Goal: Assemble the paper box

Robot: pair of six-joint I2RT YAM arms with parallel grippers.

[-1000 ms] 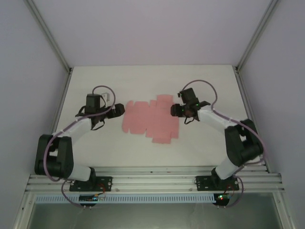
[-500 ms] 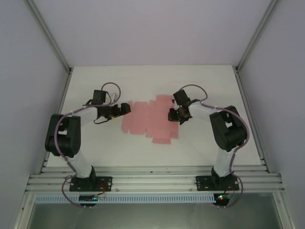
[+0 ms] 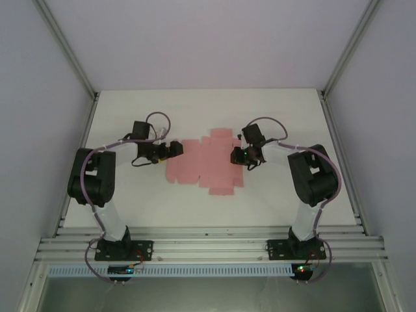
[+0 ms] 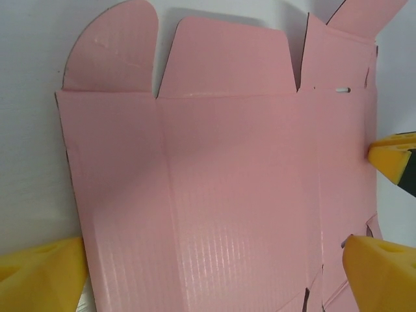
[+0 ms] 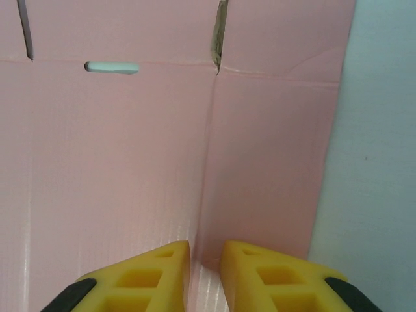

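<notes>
The paper box (image 3: 205,166) is a flat salmon-pink die-cut sheet lying on the white table, with its flaps spread out. My left gripper (image 3: 174,151) hovers at the sheet's upper left edge. In the left wrist view the left gripper (image 4: 214,260) stands wide open, with a yellow fingertip (image 4: 39,276) at each bottom corner and the sheet (image 4: 227,169) spanning the space between them. My right gripper (image 3: 237,156) is over the sheet's right part. In the right wrist view the right gripper (image 5: 206,253) has only a narrow gap between its fingers. That gap lines up with a crease of the sheet (image 5: 130,149), and nothing is pinched in it.
The white table (image 3: 279,117) is walled by pale panels, with metal posts at the back corners. A rail (image 3: 208,247) at the near edge carries both arm bases. Bare table lies behind the sheet and in front of it. Another yellow tip (image 4: 393,156) shows at the left wrist view's right edge.
Both arms have folded their elbows back and reached in. The left gripper has moved right onto the sheet's left edge. The right gripper has shifted slightly over the right edge. The sheet has stayed flat.
</notes>
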